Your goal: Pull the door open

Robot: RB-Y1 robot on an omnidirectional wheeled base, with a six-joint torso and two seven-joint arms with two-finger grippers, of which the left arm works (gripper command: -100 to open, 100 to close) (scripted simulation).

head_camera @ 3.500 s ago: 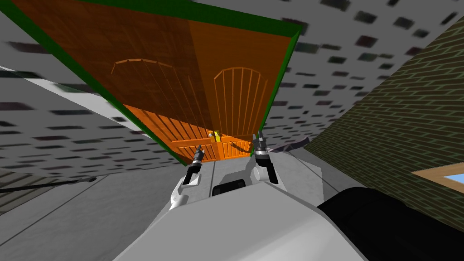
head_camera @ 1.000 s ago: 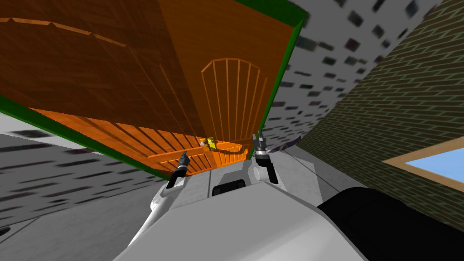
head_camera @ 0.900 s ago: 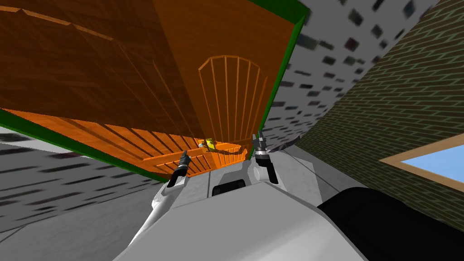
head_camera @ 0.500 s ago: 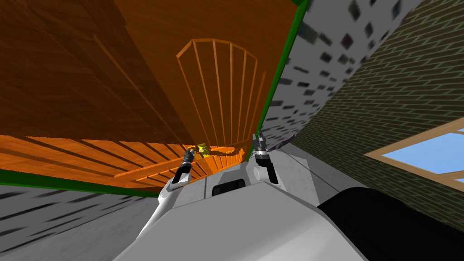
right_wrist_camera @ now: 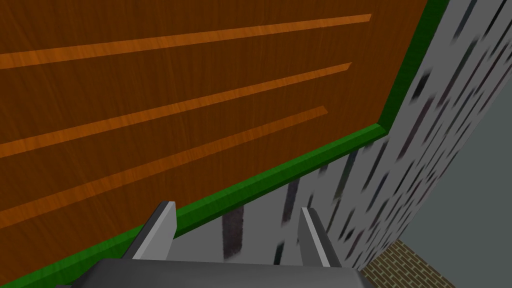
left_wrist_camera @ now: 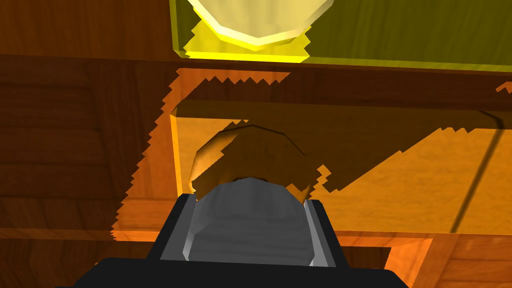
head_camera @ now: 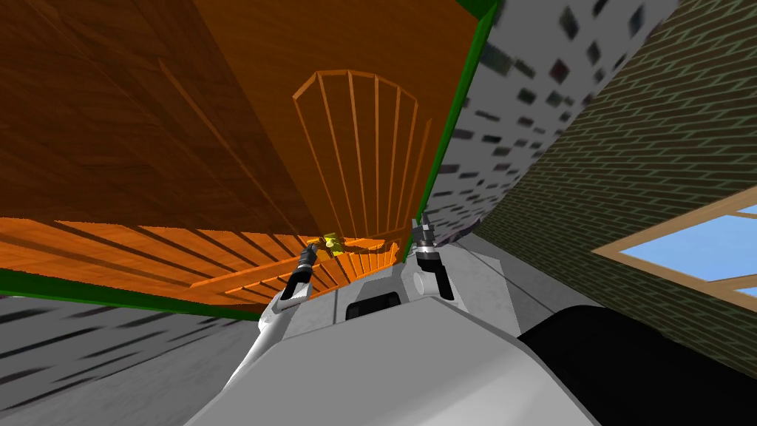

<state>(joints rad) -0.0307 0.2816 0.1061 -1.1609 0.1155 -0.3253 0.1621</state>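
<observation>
An orange wooden double door (head_camera: 355, 148) in a green frame (head_camera: 451, 126) rises close in front of me. A yellow plate (head_camera: 333, 242) sits at the seam between its leaves. In the left wrist view a round grey knob (left_wrist_camera: 248, 225) stands out below the yellow plate (left_wrist_camera: 400, 35), and my left gripper (left_wrist_camera: 248, 235) is shut on it, its fingers (left_wrist_camera: 318, 230) pressing both sides. In the head view the left gripper (head_camera: 311, 251) is at the plate. My right gripper (head_camera: 422, 231) is raised by the frame's right post, and in its own wrist view the right gripper (right_wrist_camera: 237, 235) stands open and holds nothing.
A grey speckled wall (head_camera: 510, 111) flanks the door on the right. A dark brick wall (head_camera: 636, 170) with a wood-framed window (head_camera: 687, 251) runs along my right side. Grey floor (head_camera: 111, 370) lies to the left.
I have come closer to the door, which now looms larger. My left gripper went forward to the yellow plate and the knob. In the last half second little has shifted.
</observation>
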